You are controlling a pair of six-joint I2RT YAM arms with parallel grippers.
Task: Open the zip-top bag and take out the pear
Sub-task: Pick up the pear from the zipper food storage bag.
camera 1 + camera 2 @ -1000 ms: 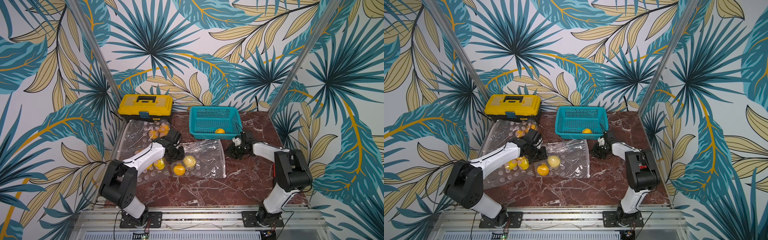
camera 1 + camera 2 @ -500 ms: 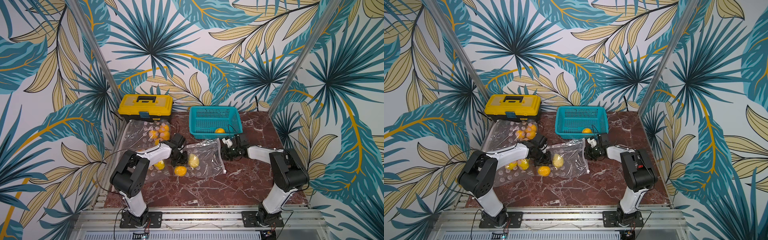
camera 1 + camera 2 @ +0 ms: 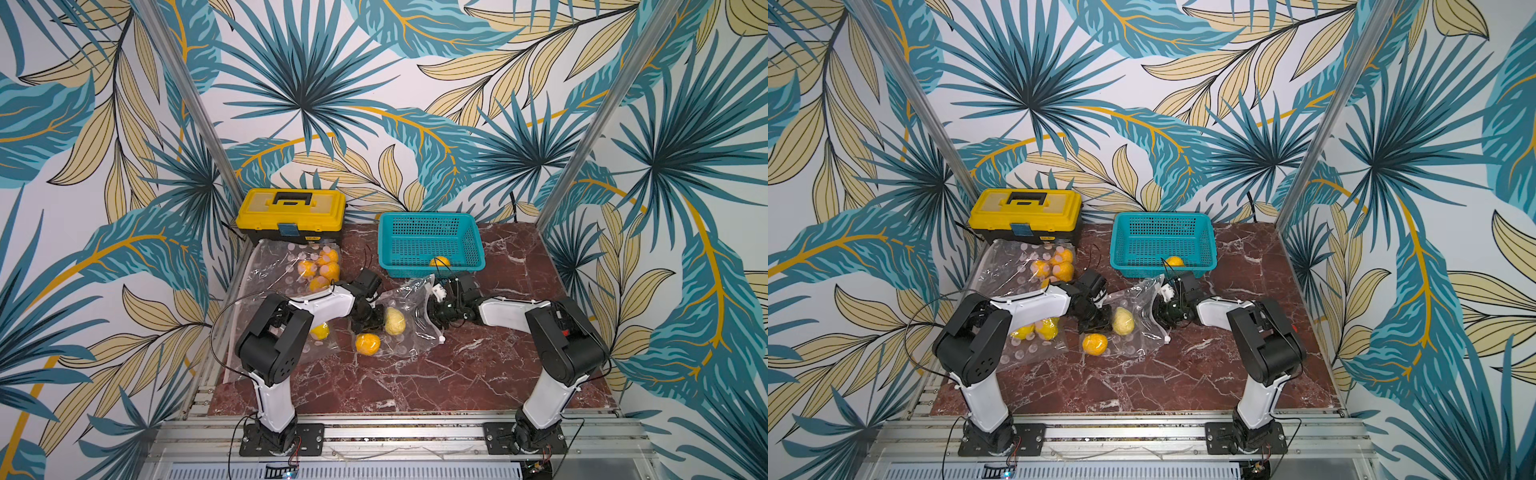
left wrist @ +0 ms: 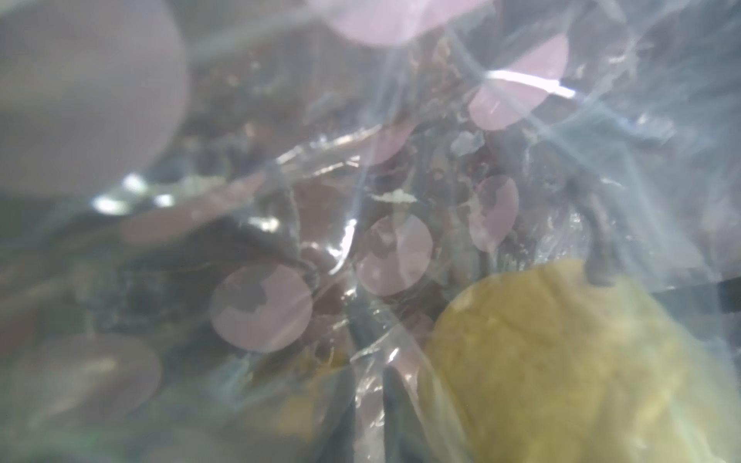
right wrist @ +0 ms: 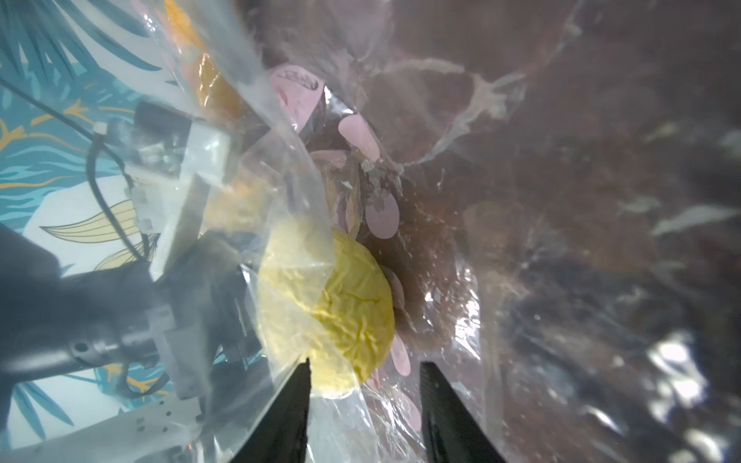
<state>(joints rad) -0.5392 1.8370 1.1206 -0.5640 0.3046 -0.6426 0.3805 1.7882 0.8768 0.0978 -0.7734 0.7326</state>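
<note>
Item: zip-top bag (image 3: pixel 411 291), clear with pale dots, lying crumpled on the marble just on the robot's side of the teal basket (image 3: pixel 432 272). Contents: one pale yellow pear (image 3: pixel 395 321) and one orange round fruit (image 3: pixel 368 344), the pear the nearer of the two to the basket. The pear's long axis appears to run roughly toward the basket. Right gripper (image 5: pixel 365 362): jaws apart, nothing between them but loose film, set at the bag's mouth with the pear (image 5: pixel 333 304) straight ahead, just past the fingertips and a little to one side. Its approach looks crosswise to the long axis, so it seems the better placed arm. Left gripper (image 3: pixel 368 322): against the bag's far side from the mouth, just beside the pear. Its wrist view is blurred, so whether it is pinched cannot be told. Basket contents: one orange fruit (image 3: pixel 439 262). Task status: pear not yet out.
</note>
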